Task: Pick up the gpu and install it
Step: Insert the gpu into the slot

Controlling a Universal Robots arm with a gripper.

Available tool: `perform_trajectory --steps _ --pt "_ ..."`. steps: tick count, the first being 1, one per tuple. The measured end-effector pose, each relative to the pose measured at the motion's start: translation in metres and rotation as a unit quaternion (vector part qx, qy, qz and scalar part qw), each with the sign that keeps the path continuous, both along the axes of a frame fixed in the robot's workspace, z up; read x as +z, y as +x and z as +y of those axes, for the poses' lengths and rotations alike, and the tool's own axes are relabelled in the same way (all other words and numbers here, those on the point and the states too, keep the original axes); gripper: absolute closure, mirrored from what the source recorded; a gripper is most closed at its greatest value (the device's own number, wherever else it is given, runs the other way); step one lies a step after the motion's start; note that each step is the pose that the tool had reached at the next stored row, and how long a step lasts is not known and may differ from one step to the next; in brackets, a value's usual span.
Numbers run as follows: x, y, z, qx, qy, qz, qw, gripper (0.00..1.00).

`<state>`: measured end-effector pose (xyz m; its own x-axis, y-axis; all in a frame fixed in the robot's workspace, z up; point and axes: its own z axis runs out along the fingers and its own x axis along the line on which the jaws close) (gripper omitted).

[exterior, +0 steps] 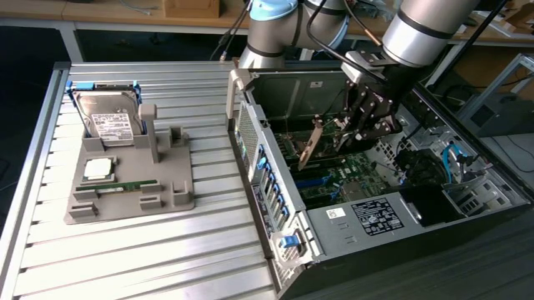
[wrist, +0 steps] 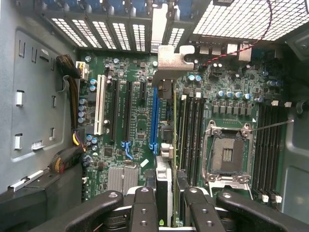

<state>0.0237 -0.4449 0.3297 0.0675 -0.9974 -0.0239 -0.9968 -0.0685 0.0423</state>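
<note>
The gripper (wrist: 164, 205) is seen from the wrist camera with its black fingers (wrist: 144, 208) clenched on the gpu (wrist: 164, 92), which is viewed edge-on as a thin dark strip. Its long axis runs away from the fingers toward the slotted rear wall of the computer case (wrist: 29, 96), and its silver bracket (wrist: 169, 60) is at the far end, close to that wall. Beneath the card, the motherboard (wrist: 130, 125) is shown with a blue slot (wrist: 154, 121) just beside the card's edge, memory sticks on the card's other side, and an empty processor socket (wrist: 228, 153) beyond them.

In the exterior view, the card's bracket, looking tan-brown, is revealed, held tilted inside the open case (exterior: 276, 187) above the motherboard, under the gripper (exterior: 367, 119). Farther from the case, on the slatted table (exterior: 125, 262), a grey holder (exterior: 129, 200) carries a hard drive (exterior: 110, 122), a processor and a green memory stick.
</note>
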Motion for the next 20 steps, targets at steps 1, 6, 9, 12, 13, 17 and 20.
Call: perform_trajectory --steps 1,6,9,12,13,17,20 --pt "-0.0002 0.0 0.0 0.0 0.0 0.0 1.0 0.73" --pt "-0.0011 0.0 0.0 0.0 0.0 0.0 1.0 0.73" --pt "-0.0018 0.0 0.0 0.0 0.0 0.0 1.0 0.73" --pt "-0.0026 0.0 0.0 0.0 0.0 0.0 1.0 0.73" --pt "-0.0029 0.0 0.0 0.0 0.0 0.0 1.0 0.73" --pt "-0.0044 0.0 0.0 0.0 0.0 0.0 1.0 0.73" --pt "-0.0052 0.0 0.0 0.0 0.0 0.0 1.0 0.73"
